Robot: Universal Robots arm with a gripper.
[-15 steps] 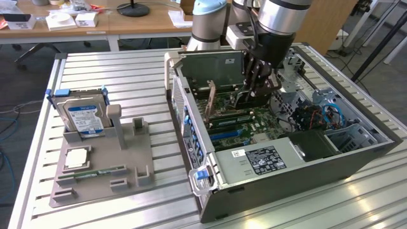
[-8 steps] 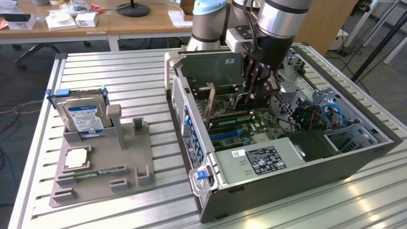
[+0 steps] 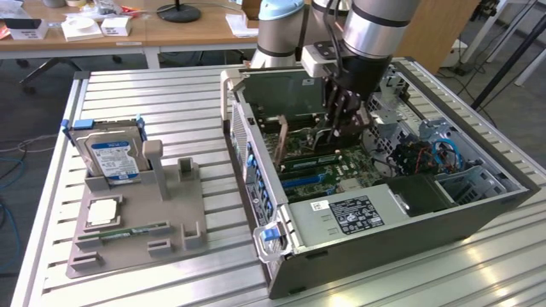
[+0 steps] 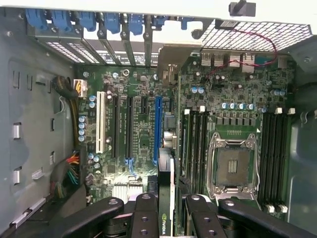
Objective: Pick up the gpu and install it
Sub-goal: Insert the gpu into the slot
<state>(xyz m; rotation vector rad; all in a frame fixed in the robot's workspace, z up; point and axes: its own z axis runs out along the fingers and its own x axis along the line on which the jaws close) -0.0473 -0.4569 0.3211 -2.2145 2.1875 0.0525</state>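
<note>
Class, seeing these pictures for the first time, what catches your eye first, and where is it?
The robot arm reaches into the open computer case, its gripper clamped on a graphics card edge-on above the green motherboard. On the exterior view's left, a blue-labelled hard drive stands in a grey holder.

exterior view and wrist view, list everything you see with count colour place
slatted metal table: one, silver, under case and tray
open computer case: one, dark grey, exterior view's right
motherboard: one, green, inside the case
holder tray: one, grey, exterior view's left
hard drive: one, blue-white label, upright in the tray
narrow memory stick: one, green, lying in the tray
square processor chip: one, silvery, on the tray
thin gpu card: one, dark, edge-on inside the case
gripper: one, black, closed on the card
robot arm: one, silver, reaching into the case
</note>
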